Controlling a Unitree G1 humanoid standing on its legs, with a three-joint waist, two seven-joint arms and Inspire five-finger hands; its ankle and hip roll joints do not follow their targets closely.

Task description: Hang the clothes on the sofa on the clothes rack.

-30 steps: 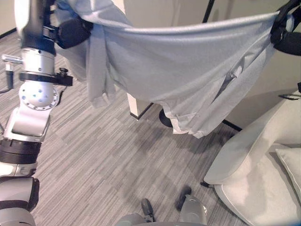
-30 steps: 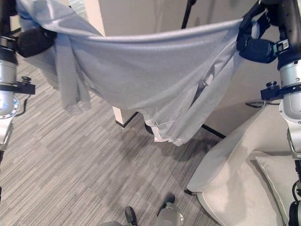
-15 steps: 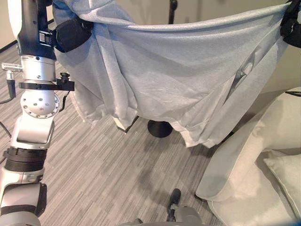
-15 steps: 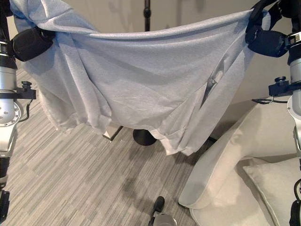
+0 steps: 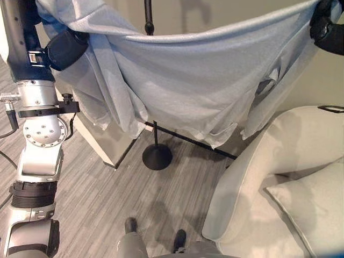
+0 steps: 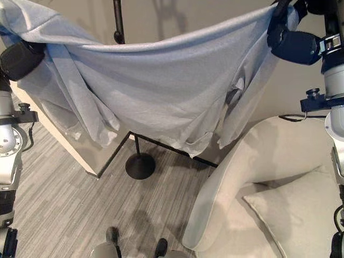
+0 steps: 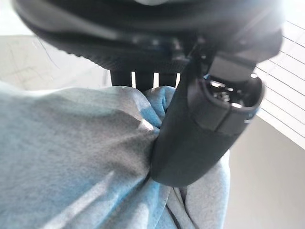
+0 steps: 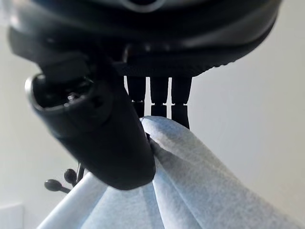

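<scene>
I have the grey shirt (image 5: 215, 80) stretched out in front of me, my left hand (image 5: 64, 48) pinching one end and my right hand (image 6: 293, 45) pinching the other; in each wrist view thumb and fingers are closed on a bunch of the cloth. The shirt's long line runs side to side between my hands, sagging in the middle, right end a little higher than the left, and the rest hangs down like a curtain. The clothes rack (image 5: 149, 19) stands behind the shirt: its black pole rises above the top edge, nearer my left hand than my right, and its round base (image 5: 157, 157) sits on the floor below the hem. So I judge the shirt has to go forward and up over the rack top. The sofa (image 5: 252, 188) and its cushion (image 5: 306, 199) lie low on my right, well below the cloth. A cabinet corner (image 5: 105, 148) stands near the base on my left.
</scene>
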